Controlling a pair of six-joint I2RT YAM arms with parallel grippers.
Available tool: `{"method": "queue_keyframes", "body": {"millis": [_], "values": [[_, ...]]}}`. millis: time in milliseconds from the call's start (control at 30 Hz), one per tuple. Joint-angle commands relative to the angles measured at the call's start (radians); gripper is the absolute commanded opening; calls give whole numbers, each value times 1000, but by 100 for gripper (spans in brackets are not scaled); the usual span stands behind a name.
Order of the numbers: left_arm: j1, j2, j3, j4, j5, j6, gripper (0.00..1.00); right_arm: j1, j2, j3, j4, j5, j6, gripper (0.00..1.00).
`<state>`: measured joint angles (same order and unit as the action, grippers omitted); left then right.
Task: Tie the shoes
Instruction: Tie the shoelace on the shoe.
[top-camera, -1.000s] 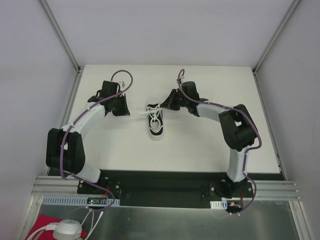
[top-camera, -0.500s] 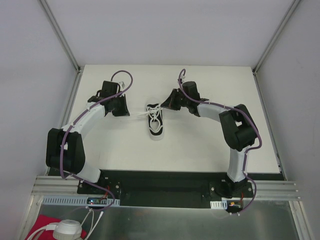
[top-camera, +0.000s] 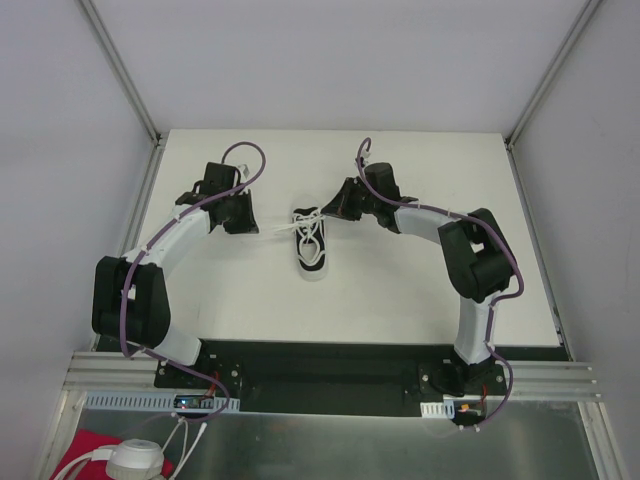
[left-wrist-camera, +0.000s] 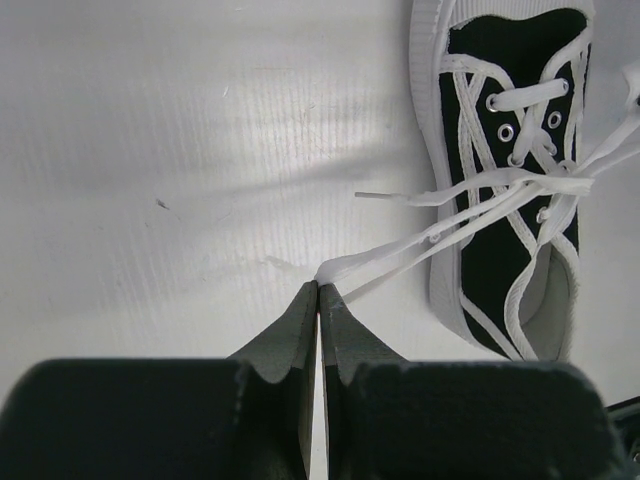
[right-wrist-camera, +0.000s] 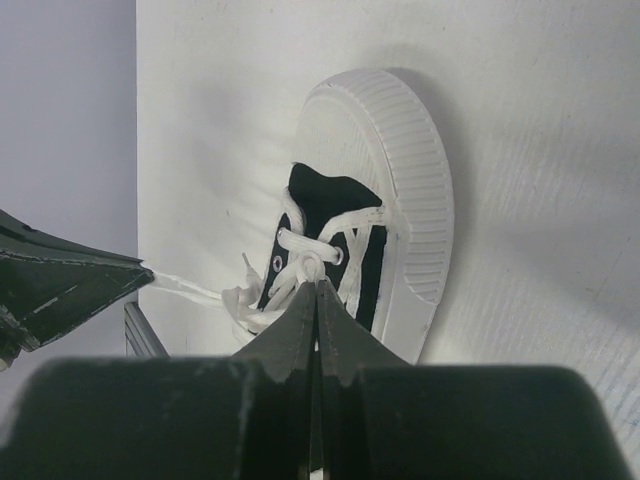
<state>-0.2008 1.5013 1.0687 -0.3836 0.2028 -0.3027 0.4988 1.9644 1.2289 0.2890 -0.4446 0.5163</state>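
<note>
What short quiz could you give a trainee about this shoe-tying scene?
1. True or false: the left gripper is shut on a lace pulled out to the side of the sneaker.
2. Where do the closed fingertips of the right gripper meet? A: at the laces over the sneaker's eyelets. B: on the ribbed toe rim. C: on bare table, far from the sneaker.
3. Fill in: the sneaker's upper is ____, and its sole rim is white.

Key: 1 true; 2 A; 3 black.
</note>
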Motion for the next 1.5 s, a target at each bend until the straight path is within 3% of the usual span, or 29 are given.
{"method": "queue_keyframes", "body": {"millis": [0,67,100,200,333,600,767,1000,1467], "values": [[-2,13,37,-29,29,-3,0,-5,-19,21,44,-22,14,1],[-31,28,63,-29,27,-3,0,-3,-4,38,44,-40,21,1],[-43,33,71,-29,26,-1,0,0,-4,43,42,-43,21,18],[-75,51,94,-31,21,-6,0,3,-7,50,30,-39,13,47],[-81,65,99,-29,24,-10,0,-2,-59,20,4,18,-13,61],[-81,65,103,-29,23,-4,0,-17,-171,-91,7,89,-44,73],[-81,69,106,-29,20,-4,0,-6,-237,-127,-4,93,-67,72],[-81,71,105,-28,26,-1,0,75,-239,-128,-53,63,-111,45],[-81,59,97,-29,12,8,0,119,-88,-8,-91,23,-117,41]]}}
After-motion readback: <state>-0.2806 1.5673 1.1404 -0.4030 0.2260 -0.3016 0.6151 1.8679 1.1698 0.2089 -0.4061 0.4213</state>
